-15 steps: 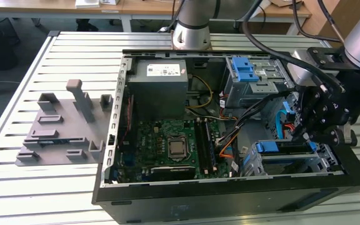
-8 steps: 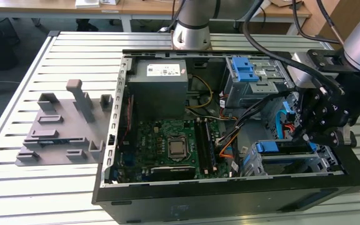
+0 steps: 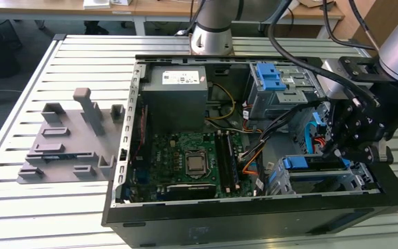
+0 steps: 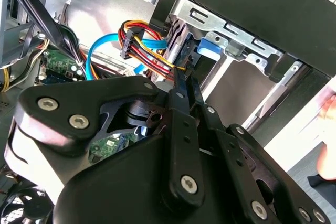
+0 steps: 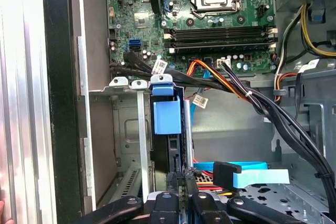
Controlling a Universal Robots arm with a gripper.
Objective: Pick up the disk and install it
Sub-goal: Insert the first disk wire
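The disk (image 3: 315,167) stands on edge in the lower drive bay at the case's corner on the exterior view's right, its blue carrier tab (image 3: 296,162) pointing toward the motherboard. In the first wrist view the disk (image 5: 160,153) sits beside the bay's metal rails with the blue tab (image 5: 167,116) at its far end. My gripper (image 3: 333,150) hangs right over the bay. Its fingertips are drawn together at the disk's near edge in both wrist views (image 5: 181,179) (image 4: 182,82), and I see nothing held between them. The disk's (image 4: 176,43) label side is hidden.
The open computer case (image 3: 254,212) lies on a slatted metal table (image 3: 47,207). Inside are a grey power supply (image 3: 174,96), a blue-latched drive cage (image 3: 275,83) and the motherboard (image 3: 192,161). Cable bundles (image 5: 247,95) cross beside the bay. A grey fixture (image 3: 68,140) lies left of the case.
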